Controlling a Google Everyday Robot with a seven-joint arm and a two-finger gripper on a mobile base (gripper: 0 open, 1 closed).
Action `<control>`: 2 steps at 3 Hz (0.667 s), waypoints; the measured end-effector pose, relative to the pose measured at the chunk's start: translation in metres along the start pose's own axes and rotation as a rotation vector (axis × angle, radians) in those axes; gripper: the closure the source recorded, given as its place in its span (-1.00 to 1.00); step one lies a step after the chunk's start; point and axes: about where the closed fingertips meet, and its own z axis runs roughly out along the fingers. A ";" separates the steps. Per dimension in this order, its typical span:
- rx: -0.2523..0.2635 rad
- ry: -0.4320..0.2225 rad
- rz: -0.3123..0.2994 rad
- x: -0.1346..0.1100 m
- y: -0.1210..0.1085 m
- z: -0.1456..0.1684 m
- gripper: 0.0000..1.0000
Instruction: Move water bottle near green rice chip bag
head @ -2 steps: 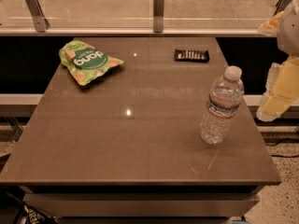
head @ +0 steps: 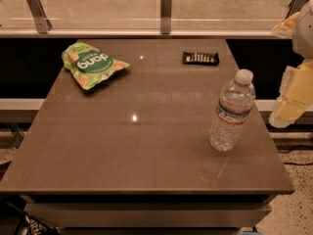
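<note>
The water bottle (head: 232, 112) stands upright near the right edge of the table (head: 146, 155), well apart from the green rice chip bag (head: 93, 62) lying at the far left; a black bar (head: 200, 58) lies at the far edge. The gripper (head: 292, 99) hangs beyond the table's right side, near the bottle but clear of it; it is open and empty. Nothing has shifted since a moment ago: judge the grasp and the carry as yours yet to make
</note>
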 end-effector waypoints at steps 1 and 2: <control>-0.015 -0.061 0.043 0.010 0.004 0.000 -1.00; -0.032 -0.147 0.109 0.022 0.010 0.002 -1.00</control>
